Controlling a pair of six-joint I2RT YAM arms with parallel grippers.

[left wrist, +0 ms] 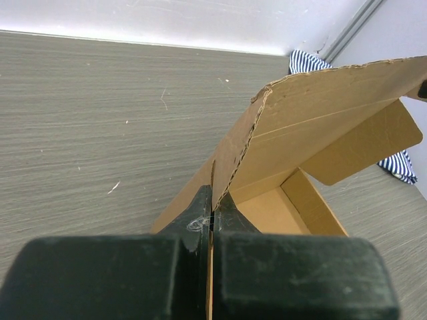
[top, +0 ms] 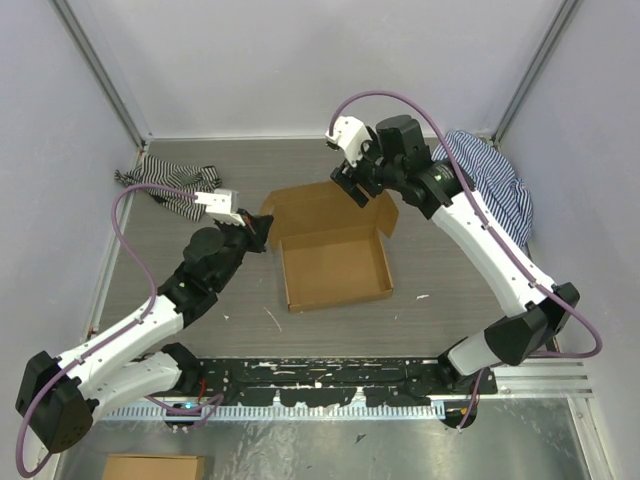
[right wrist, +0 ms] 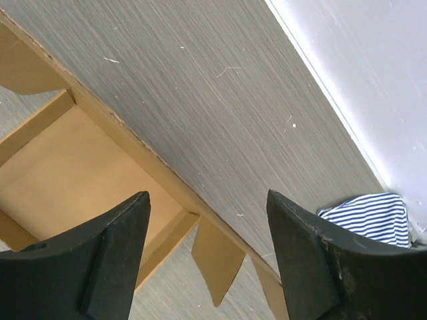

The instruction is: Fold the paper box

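Now our left tool (left wrist: 212, 215) is clamped shut on the raised lid (left wrist: 320, 113) of the paper box (top: 335, 265), which sits on the tabletop (top: 430, 270) just ahead of it. Our right tool (right wrist: 207, 200) hangs open above the lid's far edge, apparently touching nothing. We judge it best to lower it squarely there, then swing the lid along its crease.

Paper box (top: 335, 262) on table (top: 330, 332) centre — striped cloth (top: 160, 182) behind-left, second cloth (top: 497, 185) behind-right.

Left pincer (left wrist: 212, 203) clamped shut, arm stretched forward; right pincer (right wrist: 208, 200) spread wide, aimed downward.
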